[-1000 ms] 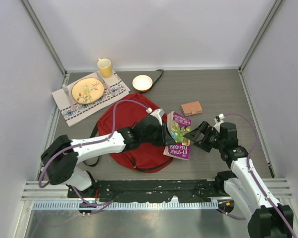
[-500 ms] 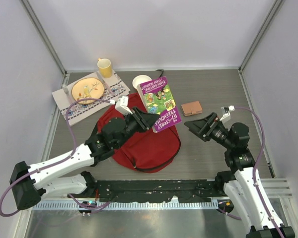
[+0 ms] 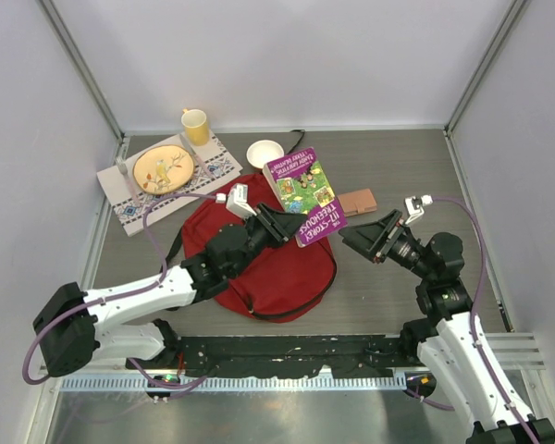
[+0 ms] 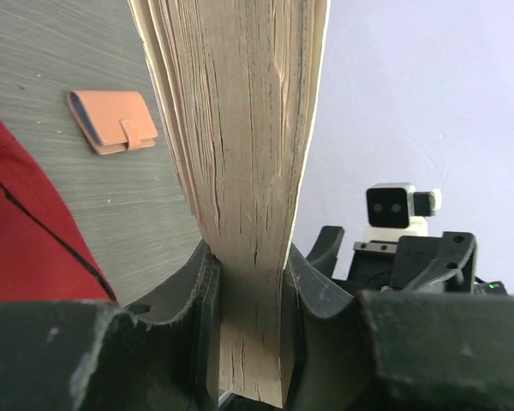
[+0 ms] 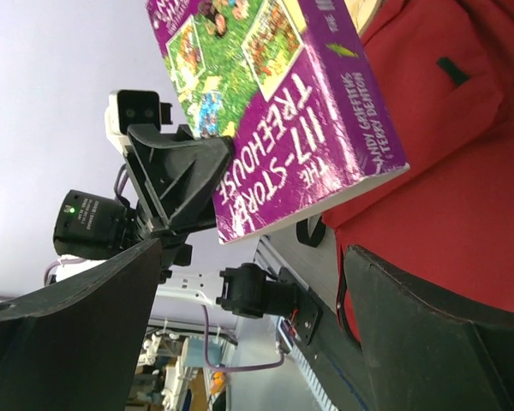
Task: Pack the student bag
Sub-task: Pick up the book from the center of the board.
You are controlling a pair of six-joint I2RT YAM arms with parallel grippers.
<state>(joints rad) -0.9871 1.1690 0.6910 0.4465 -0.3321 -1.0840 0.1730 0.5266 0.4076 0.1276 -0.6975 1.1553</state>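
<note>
The student bag [image 3: 277, 268], a dark-red backpack with black straps, lies flat in the middle of the table and shows as red fabric [image 5: 463, 171] in the right wrist view. My left gripper [image 3: 282, 225] is shut on a thick purple paperback book [image 3: 305, 194], holding it raised above the bag's far right part. The left wrist view shows its page edges [image 4: 248, 171] clamped between both jaws. In the right wrist view the book's purple cover [image 5: 283, 94] fills the top. My right gripper [image 3: 365, 236] hangs open to the right of the bag, jaws facing the book, holding nothing.
An orange wallet [image 3: 357, 201] lies on the table right of the book, also in the left wrist view as the wallet [image 4: 113, 122]. At the back left are a patterned placemat [image 3: 217, 171] with a plate [image 3: 163, 168], a yellow mug [image 3: 196, 125] and a white bowl [image 3: 265, 153].
The left arm lifted the book from the bag's right edge up and back over the bag, then shifted it slightly right. The right gripper drew back and rose.
</note>
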